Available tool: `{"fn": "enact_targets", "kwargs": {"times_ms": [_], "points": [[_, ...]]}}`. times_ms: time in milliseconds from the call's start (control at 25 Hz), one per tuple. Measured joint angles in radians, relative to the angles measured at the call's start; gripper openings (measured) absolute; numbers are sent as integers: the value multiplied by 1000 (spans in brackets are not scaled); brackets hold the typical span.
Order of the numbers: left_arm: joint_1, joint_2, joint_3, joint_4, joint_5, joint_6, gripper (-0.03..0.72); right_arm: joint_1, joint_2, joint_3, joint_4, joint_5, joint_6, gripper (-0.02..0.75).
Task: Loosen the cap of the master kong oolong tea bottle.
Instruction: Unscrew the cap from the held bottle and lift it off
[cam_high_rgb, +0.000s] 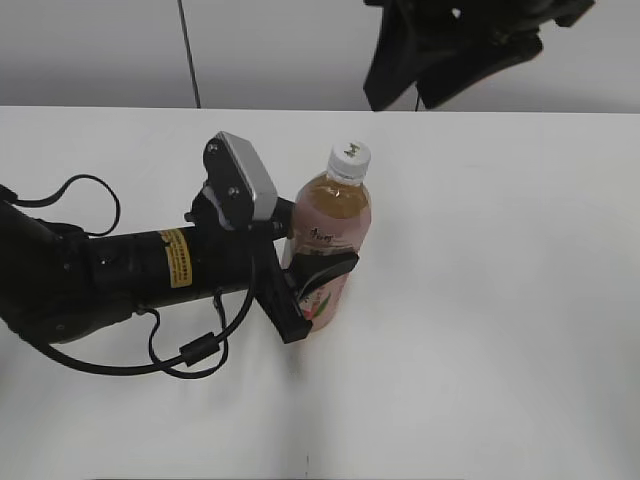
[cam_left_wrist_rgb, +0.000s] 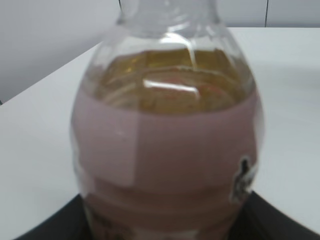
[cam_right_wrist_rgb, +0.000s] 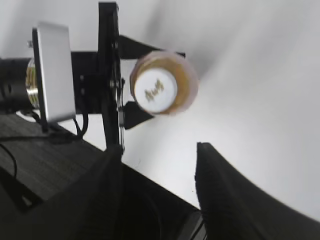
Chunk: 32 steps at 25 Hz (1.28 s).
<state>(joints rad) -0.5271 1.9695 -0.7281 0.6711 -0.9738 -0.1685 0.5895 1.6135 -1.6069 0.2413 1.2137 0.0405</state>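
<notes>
The master kong oolong tea bottle (cam_high_rgb: 334, 235) is held tilted above the white table, its white cap (cam_high_rgb: 350, 157) on top. My left gripper (cam_high_rgb: 318, 285) is shut on the bottle's lower body from the left. In the left wrist view the bottle (cam_left_wrist_rgb: 167, 150) fills the frame between the dark jaws. My right gripper (cam_high_rgb: 415, 95) hangs open high above and behind the bottle. In the right wrist view I look down on the cap (cam_right_wrist_rgb: 154, 92) and bottle (cam_right_wrist_rgb: 186, 85), with the open jaws (cam_right_wrist_rgb: 159, 150) apart from it.
The white table (cam_high_rgb: 500, 300) stretches around the bottle. The left arm and its cables (cam_high_rgb: 120, 270) lie over the table's left side. A grey wall runs behind the far edge.
</notes>
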Motion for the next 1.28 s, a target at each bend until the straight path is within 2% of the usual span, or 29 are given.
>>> {"fn": "enact_targets", "kwargs": {"times_ms": [200,840,1080,1280], "points": [[0,-1,0,-1,13,0,368,17,89,-111,-3,1,52,365],[0,-1,0,-26,17,-3,368,23,184,-118,-5,6,111,365],[0,-9,0,-27,37,-3,368,23,188,-118,-5,6,256,407],[0,-10,0,-27,39,-3,368,23,188,-118,-6,6,396,412]]}}
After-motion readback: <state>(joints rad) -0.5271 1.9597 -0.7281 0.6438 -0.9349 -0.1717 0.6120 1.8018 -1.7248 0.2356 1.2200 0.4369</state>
